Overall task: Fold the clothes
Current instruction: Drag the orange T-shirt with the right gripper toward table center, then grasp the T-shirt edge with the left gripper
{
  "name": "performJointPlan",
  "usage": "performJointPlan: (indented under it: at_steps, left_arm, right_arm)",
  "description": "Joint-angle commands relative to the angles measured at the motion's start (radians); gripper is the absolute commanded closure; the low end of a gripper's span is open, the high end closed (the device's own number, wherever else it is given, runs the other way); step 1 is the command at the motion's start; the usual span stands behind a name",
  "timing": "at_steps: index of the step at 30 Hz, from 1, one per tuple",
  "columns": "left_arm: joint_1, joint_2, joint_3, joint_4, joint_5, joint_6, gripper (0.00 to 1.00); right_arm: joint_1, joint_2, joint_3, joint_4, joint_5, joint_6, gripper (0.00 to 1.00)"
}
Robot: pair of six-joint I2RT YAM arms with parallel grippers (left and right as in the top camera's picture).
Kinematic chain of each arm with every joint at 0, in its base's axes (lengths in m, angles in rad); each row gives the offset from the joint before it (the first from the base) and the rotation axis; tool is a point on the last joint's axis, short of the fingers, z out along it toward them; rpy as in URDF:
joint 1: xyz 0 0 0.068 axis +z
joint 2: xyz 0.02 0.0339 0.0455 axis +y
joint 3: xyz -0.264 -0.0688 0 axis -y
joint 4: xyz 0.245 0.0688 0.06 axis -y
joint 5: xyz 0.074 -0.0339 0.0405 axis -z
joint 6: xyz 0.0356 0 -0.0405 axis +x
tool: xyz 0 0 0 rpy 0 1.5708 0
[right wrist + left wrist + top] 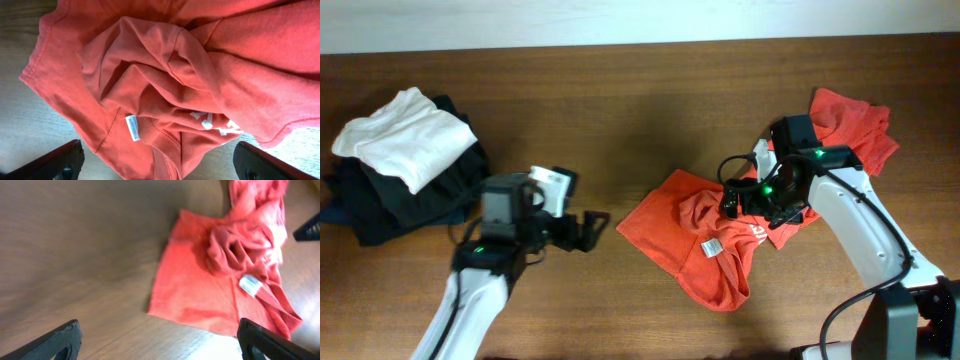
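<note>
Right gripper (162, 162) spread above T-shirt (165, 75), neck tag (131, 127), lettering (212, 122) unreadable

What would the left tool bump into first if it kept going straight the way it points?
Likely the flat near edge of the red T-shirt, after a stretch of table; depth is hard to judge.

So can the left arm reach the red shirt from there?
Probably yes. Only bare table lies between the left arm and the red shirt, and its jaws stand open.
</note>
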Motion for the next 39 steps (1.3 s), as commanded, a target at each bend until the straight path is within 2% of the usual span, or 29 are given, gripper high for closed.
performJointPlan:
  at_steps: [1, 9, 11, 12, 13, 15, 17, 18, 20, 22, 24, 34, 36, 38, 39]
  left_arm:
    - [-0.097, 0.148, 0.013, 0.071, 0.044, -0.102, 0.01]
    - [-0.244, 0.432, 0.013, 0.220, 0.036, -0.447, 0.02]
    - [-0.256, 0.466, 0.013, 0.255, 0.036, -0.463, 0.03]
    - [-0.261, 0.480, 0.013, 0.283, 0.036, -0.462, 0.08]
    - [-0.262, 0.488, 0.013, 0.315, 0.036, -0.463, 0.25]
    - [-0.262, 0.494, 0.013, 0.391, 0.036, -0.463, 0.68]
    - [-0.262, 0.493, 0.014, 0.464, 0.036, -0.463, 0.95]
    - [-0.261, 0.493, 0.014, 0.513, 0.036, -0.462, 0.99]
    - [-0.259, 0.486, 0.021, 0.565, 0.037, -0.462, 0.99]
    - [-0.245, 0.459, 0.045, 0.555, 0.037, -0.462, 0.99]
    - [-0.230, 0.426, 0.062, 0.544, 0.037, -0.462, 0.99]
    - [-0.170, 0.317, 0.072, 0.476, 0.036, -0.462, 0.99]
    - [-0.170, 0.317, 0.072, 0.453, 0.036, -0.462, 0.99]
    - [-0.170, 0.317, 0.072, 0.438, 0.036, -0.462, 0.99]
    - [-0.170, 0.317, 0.072, 0.433, 0.036, -0.461, 0.99]
  right_arm:
    - [-0.002, -0.020, 0.019, -0.006, 0.007, 0.005, 0.01]
    - [-0.002, -0.020, 0.019, -0.011, 0.004, 0.002, 0.01]
    - [-0.002, -0.020, 0.019, -0.011, 0.003, 0.002, 0.01]
    - [-0.002, -0.020, 0.019, -0.011, 0.003, 0.002, 0.01]
    - [-0.002, -0.020, 0.019, -0.011, 0.003, 0.002, 0.01]
    - [-0.002, -0.020, 0.019, -0.010, 0.003, 0.002, 0.01]
    - [-0.002, -0.020, 0.019, -0.009, 0.002, 0.002, 0.01]
    - [-0.001, -0.020, 0.019, -0.004, -0.014, 0.002, 0.01]
    - [0.000, -0.019, 0.019, 0.019, -0.075, 0.001, 0.03]
    - [0.005, -0.016, 0.019, 0.045, -0.125, 0.001, 0.13]
    - [0.026, -0.010, 0.019, 0.058, -0.127, 0.001, 0.16]
    - [0.195, 0.118, 0.019, 0.166, -0.056, 0.006, 0.16]
    - [0.222, 0.170, 0.019, 0.196, 0.033, 0.062, 0.18]
    - [0.224, 0.206, 0.019, 0.216, 0.082, 0.111, 0.28]
    - [0.224, 0.222, 0.019, 0.228, 0.080, 0.118, 0.51]
